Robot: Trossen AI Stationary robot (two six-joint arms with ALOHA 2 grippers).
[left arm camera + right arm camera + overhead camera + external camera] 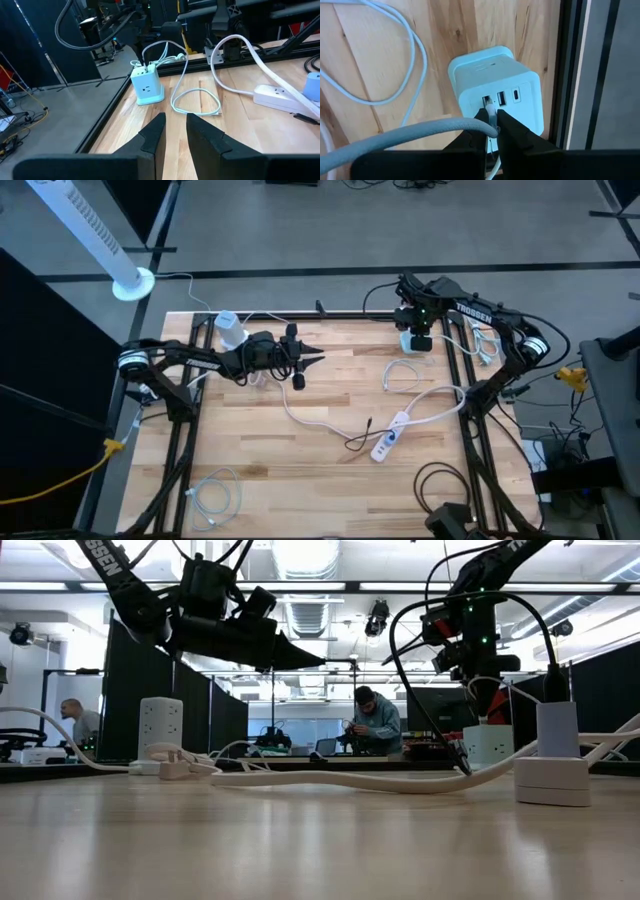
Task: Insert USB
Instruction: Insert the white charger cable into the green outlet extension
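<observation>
Pinching a USB plug (491,107), right pincer (490,120) meets charger cube (495,82)

A robotics lab: ceiling strip lights (300,585) at the frame's top, black partition panels (225,715) left, a person (372,722) working at centre.

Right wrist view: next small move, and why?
Probably push the USB plug straight on into the charger cube. The right gripper pinches the plug with its tip at the leftmost port, apparently not fully seated.
</observation>
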